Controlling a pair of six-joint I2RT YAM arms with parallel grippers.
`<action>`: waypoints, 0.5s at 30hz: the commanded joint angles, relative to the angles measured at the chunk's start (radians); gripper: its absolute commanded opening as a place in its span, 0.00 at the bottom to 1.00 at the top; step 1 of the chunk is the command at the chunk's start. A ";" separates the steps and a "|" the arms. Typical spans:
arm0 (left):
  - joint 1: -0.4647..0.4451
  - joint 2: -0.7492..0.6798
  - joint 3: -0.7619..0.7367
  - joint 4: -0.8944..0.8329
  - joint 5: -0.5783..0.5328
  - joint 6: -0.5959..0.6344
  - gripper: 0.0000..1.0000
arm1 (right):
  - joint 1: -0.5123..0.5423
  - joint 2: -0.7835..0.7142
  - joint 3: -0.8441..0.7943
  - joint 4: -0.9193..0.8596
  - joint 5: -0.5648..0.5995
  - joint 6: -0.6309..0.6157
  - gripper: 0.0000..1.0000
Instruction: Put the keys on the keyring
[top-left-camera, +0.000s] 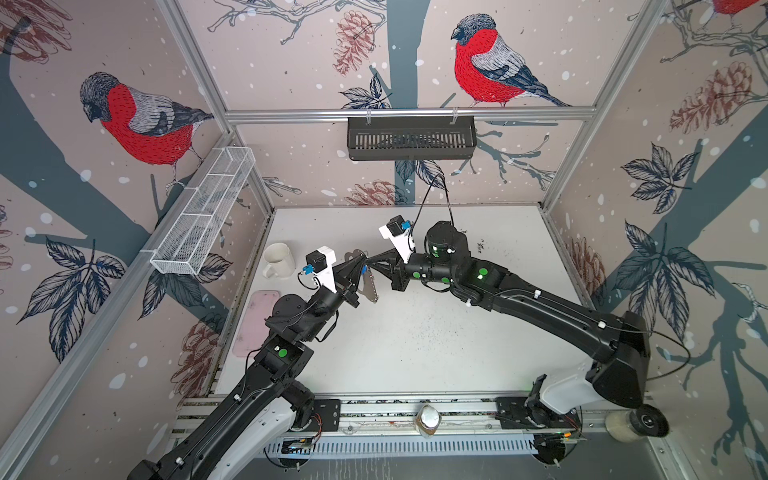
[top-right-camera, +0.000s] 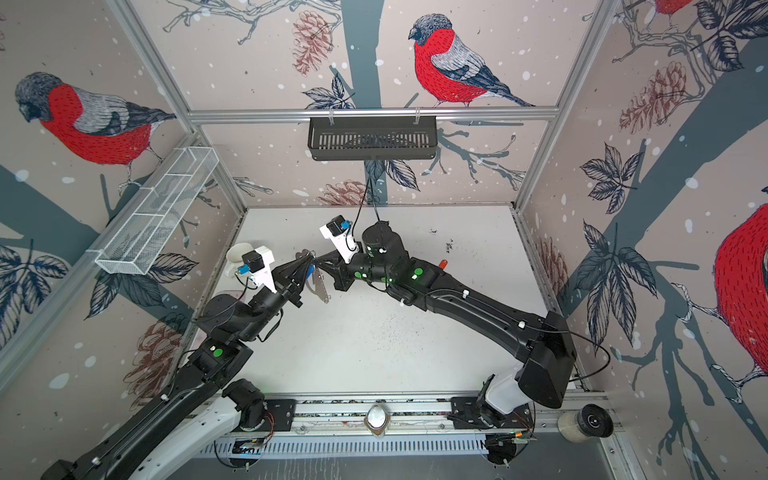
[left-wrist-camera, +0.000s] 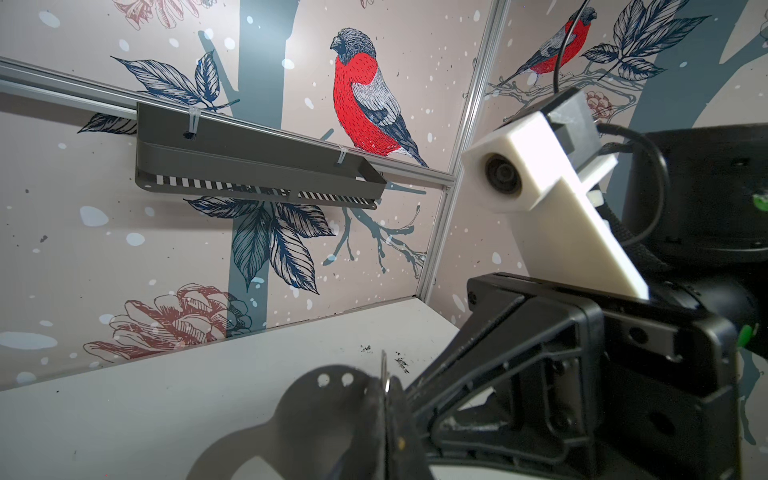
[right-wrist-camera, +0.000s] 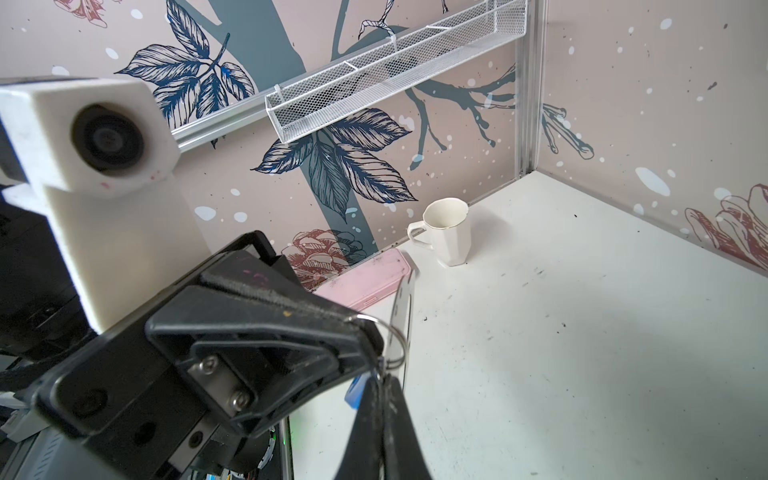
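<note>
Keyring (left-wrist-camera: 316, 411) clamped by left gripper (left-wrist-camera: 386, 392) | keys (right-wrist-camera: 356, 390) pinched by right gripper (right-wrist-camera: 381, 386) | tips met near mug (right-wrist-camera: 451, 237)

White table (top-left-camera: 415, 353) bears a white mug (top-left-camera: 277, 259) near a pink case (top-left-camera: 253, 328)

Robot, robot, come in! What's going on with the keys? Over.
Left gripper shut on keyring, right gripper shut on keys. Both up off the table, tip to tip. Mug and pink case off to the side, not in the way.
</note>
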 joint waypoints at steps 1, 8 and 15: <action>0.001 -0.012 -0.009 0.145 0.000 -0.002 0.00 | 0.001 -0.002 0.007 -0.013 0.030 -0.013 0.00; 0.002 -0.016 -0.019 0.166 0.004 -0.002 0.00 | 0.006 -0.005 0.007 -0.019 0.054 -0.022 0.00; 0.001 -0.035 -0.040 0.193 -0.019 -0.003 0.00 | 0.032 0.009 0.027 -0.050 0.081 -0.046 0.00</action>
